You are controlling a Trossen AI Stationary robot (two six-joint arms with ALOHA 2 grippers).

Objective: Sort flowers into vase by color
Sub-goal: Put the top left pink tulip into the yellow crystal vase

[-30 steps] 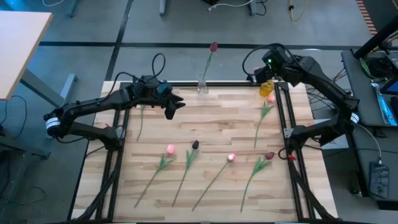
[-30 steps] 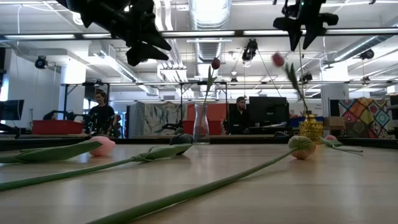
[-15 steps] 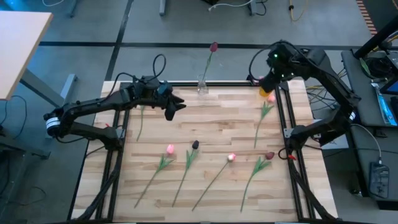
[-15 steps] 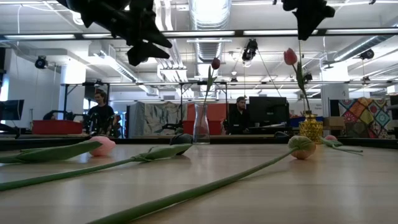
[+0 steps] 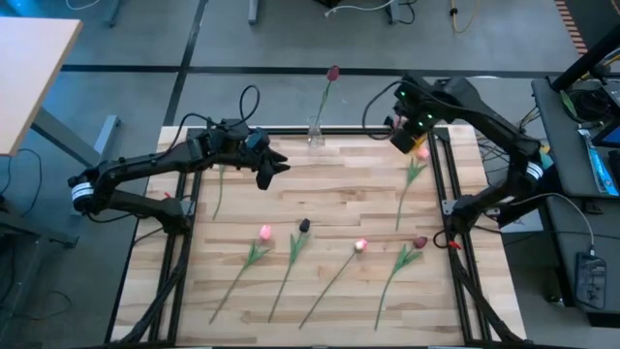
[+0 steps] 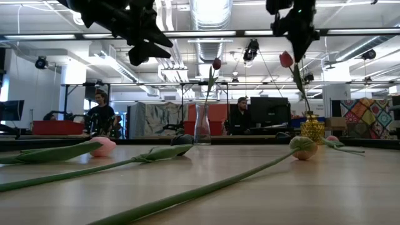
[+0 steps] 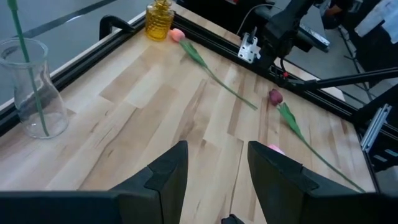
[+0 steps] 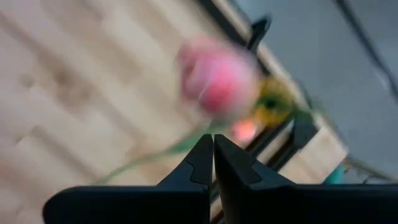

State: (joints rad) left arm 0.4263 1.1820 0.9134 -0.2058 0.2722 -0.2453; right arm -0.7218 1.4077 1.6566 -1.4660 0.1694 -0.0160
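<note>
overhead, the pale wooden slatted table [image 5: 320, 194] carries four long-stemmed artificial tulips [image 5: 291, 254] in a row along its near edge, and one more lies near the small amber glass vase [image 7: 159, 18]. the low view also shows the clear glass vase [image 6: 202, 125] holding a maroon tulip [image 6: 216, 64] upright. the right gripper [image 8: 214, 155] is pinched together beside a light pink tulip [image 6: 286, 59] above the amber vase; the left gripper [image 7: 214, 168] hangs parted over the table, holding nothing.

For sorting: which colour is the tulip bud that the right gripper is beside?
Light pink tulip bud, clearest in the right wrist view.
</note>
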